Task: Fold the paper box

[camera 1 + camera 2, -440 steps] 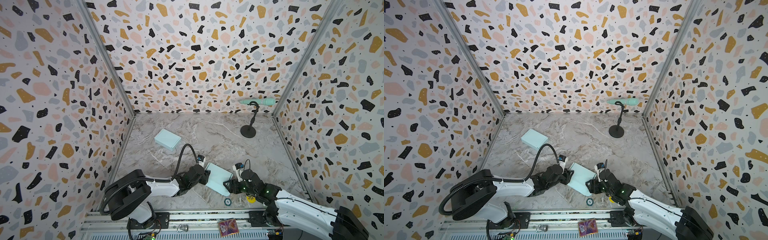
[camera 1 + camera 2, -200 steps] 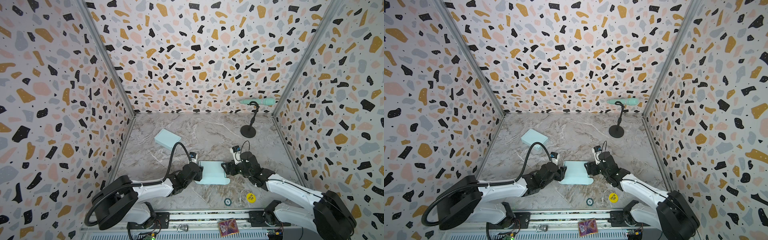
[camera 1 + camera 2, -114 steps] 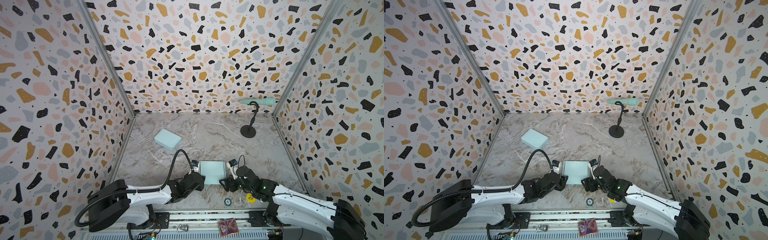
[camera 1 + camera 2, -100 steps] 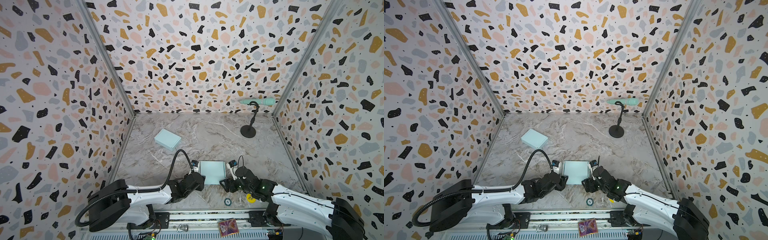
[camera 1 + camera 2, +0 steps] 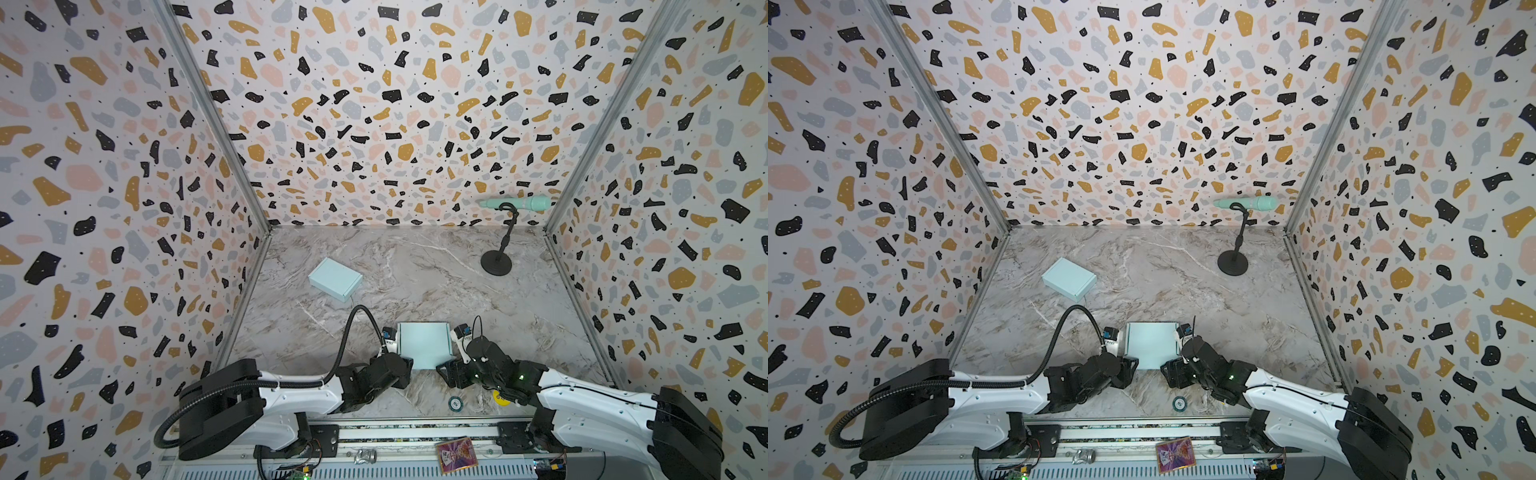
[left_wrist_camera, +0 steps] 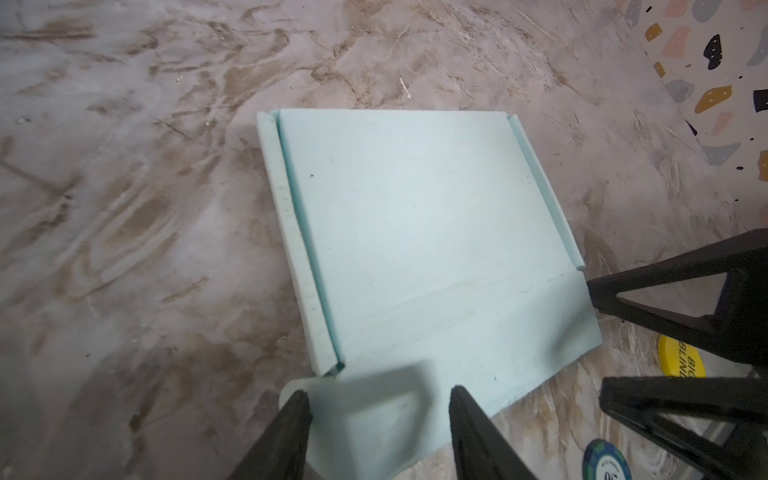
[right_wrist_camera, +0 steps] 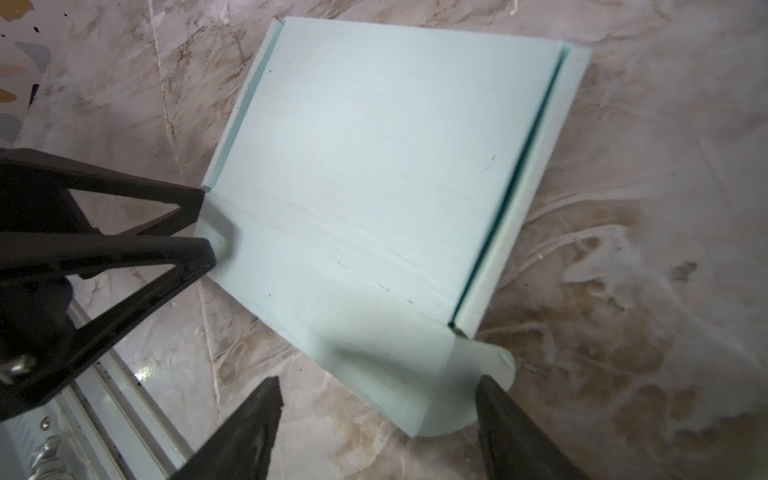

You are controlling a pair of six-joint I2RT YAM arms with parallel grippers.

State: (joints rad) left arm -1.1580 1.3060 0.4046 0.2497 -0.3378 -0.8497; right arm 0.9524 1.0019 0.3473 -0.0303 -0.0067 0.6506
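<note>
Left tool [image 6: 377,391] black, paper box [image 6: 415,232] flat, matte

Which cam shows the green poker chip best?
Both top views: the green chip sits whole and unblocked, though small. Left wrist shows it closer but cut off by the frame edge. Right wrist misses it.

My lab test booth.
Terrazzo-print panels [image 5: 374,104] box in my marble-look bench [image 5: 419,270], a metal rail [image 5: 415,427] along its front.
</note>
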